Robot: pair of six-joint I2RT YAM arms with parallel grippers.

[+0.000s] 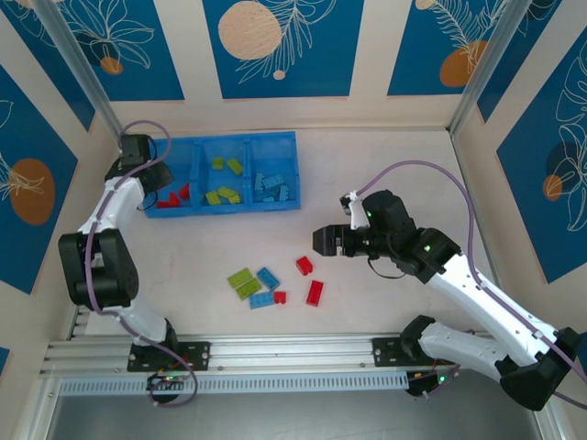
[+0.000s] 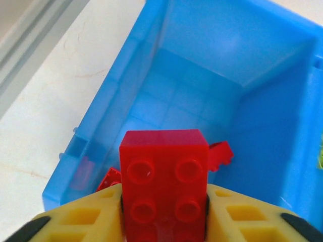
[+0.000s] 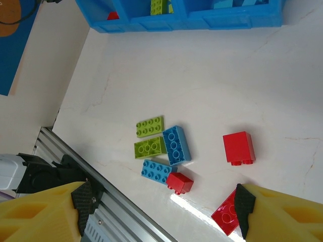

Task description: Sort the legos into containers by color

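Above the left compartment (image 2: 202,85) of the tray (image 1: 275,208), noted one red lego (image 2: 164,171) clamped in the closed left gripper (image 2: 164,214), with other red pieces (image 2: 221,154) lying below. Found green legos (image 1: 225,194) in the middle compartment (image 1: 209,180) and blue legos (image 1: 275,188) in the right compartment (image 1: 275,154). Judged as the drop-off step for this piece. Calls next for parting the jaws to release within the walls. Recorded the right gripper (image 3: 162,204) spread wide and empty, hovering over loose legos (image 3: 176,145) on the table (image 1: 385,165): two green, two blue, three red. Likely calls thereafter for a descent onto one of these.
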